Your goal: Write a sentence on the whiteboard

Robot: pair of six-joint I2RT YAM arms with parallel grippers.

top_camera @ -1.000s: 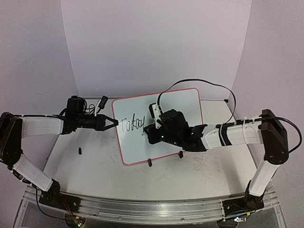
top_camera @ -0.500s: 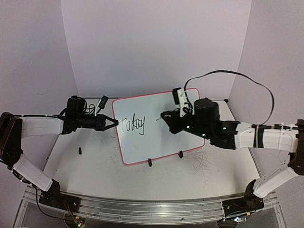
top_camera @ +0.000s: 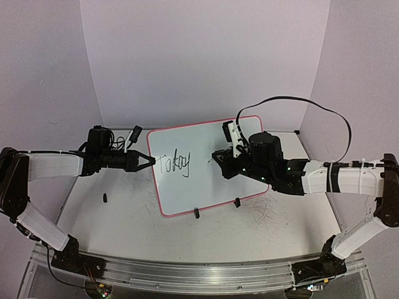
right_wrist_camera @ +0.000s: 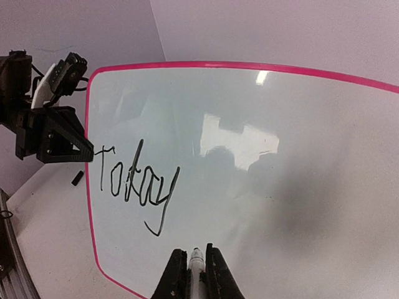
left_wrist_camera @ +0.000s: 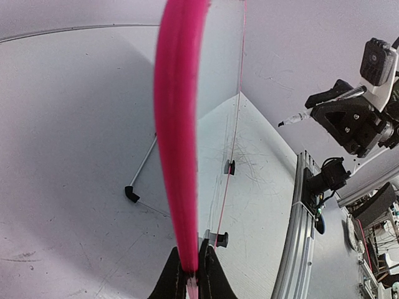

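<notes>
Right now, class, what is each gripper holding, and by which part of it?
The left gripper is clamped on the whiteboard at its left pink rim. The right gripper pinches a marker by its barrel, with the tip poking out ahead.

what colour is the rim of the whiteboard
Bright pink. The whiteboard rim shows best in the left wrist view, seen edge-on.

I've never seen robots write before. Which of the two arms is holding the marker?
The right gripper, on the right in the overhead view: it pinches a marker. The left gripper only clamps the whiteboard by its pink edge.
</notes>
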